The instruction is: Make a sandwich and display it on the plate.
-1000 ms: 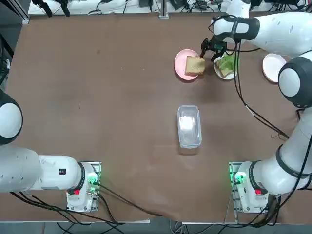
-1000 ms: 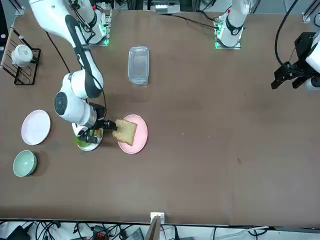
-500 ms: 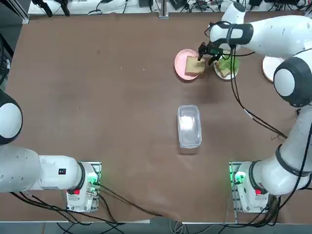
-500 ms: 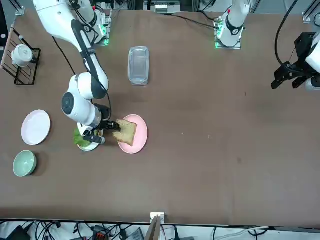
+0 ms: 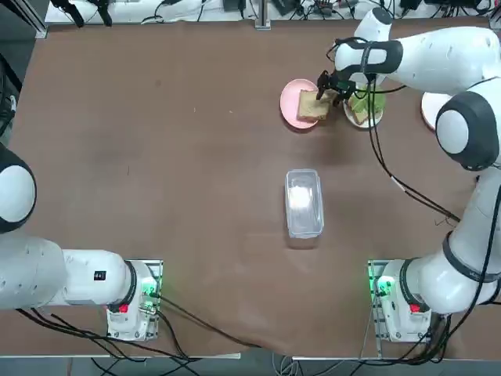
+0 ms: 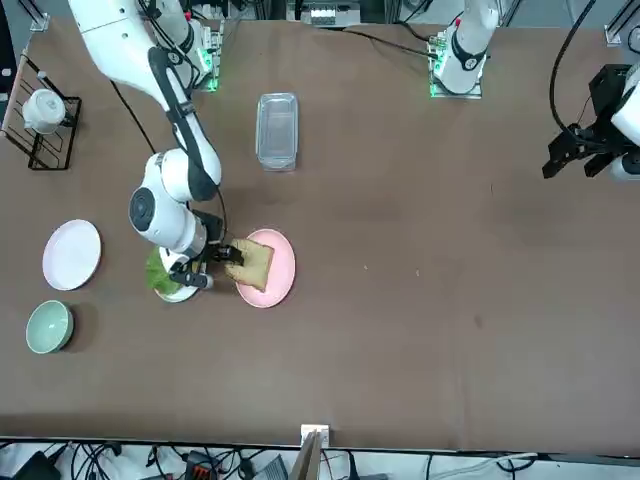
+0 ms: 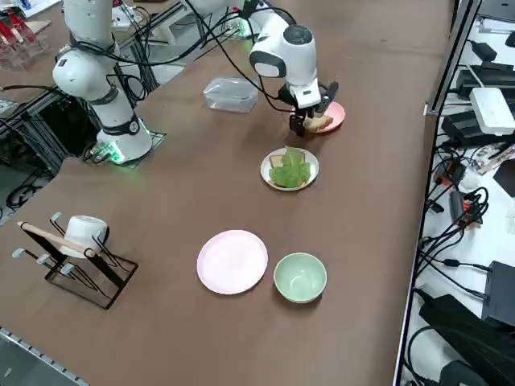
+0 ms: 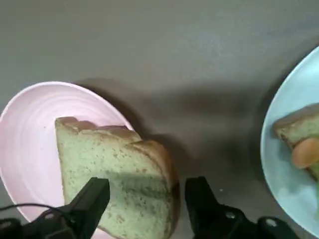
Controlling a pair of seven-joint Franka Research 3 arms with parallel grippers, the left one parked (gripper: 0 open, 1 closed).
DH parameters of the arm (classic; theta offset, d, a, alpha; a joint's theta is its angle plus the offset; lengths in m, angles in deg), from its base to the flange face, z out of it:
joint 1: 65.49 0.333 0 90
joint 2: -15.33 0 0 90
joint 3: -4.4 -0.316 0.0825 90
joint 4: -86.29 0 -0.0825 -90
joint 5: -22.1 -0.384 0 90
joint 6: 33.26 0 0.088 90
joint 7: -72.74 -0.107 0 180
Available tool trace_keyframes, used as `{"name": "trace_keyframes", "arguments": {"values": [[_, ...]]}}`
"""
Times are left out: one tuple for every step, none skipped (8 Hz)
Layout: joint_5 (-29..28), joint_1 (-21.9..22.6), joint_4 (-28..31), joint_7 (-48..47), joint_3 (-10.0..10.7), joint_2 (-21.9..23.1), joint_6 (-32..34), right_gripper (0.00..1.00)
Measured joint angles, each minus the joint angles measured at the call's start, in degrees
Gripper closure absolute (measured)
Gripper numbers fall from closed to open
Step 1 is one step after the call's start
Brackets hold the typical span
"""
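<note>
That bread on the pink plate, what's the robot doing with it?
The robot's right gripper is at the bread slice on the pink plate, with its jaws open, one on each side. It doesn't have a grip on it. Beside it, a white plate holds another slice with a green lettuce leaf on top. It looks like this slice may go on next, to finish the sandwich.

We are seeing a round pink plate (image 5: 289,100) on the brown table (image 5: 196,196), and a see-through plastic box (image 5: 304,204) is sitting well apart from it. Over on the right side, a small pale-green round bowl (image 7: 300,277) is standing upright. We are also spotting a white cup (image 7: 85,233) resting in a black wire rack (image 7: 109,277). Past the far edge, black cords (image 7: 459,213) are lying in tangles.
</note>
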Motion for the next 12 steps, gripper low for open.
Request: {"name": "trace_keyframes", "arguments": {"values": [[-0.24,0.17,0.00,-0.02,0.00,-0.02,-0.09,0.15],[-0.26,0.26,0.00,-0.18,0.00,-0.04,-0.10,0.21],[-0.27,0.30,0.00,-0.21,0.00,-0.04,-0.10,0.31],[-0.27,0.34,0.00,-0.23,0.00,-0.04,-0.10,0.44],[-0.27,0.36,0.00,-0.20,0.00,-0.03,-0.10,0.52],[-0.27,0.40,-0.01,-0.18,0.00,0.02,-0.03,0.74],[-0.27,0.44,-0.07,-0.15,0.00,0.23,0.57,0.80],[-0.27,0.45,-0.17,-0.12,0.01,0.62,1.67,0.88],[-0.26,0.45,-0.19,-0.12,0.09,1.25,2.85,0.97],[-0.26,0.45,-0.20,-0.12,0.21,1.88,3.62,0.97],[-0.26,0.45,-0.20,-0.12,0.31,2.49,3.87,0.97],[-0.26,0.45,-0.22,-0.11,0.41,3.18,3.99,0.97]]}}
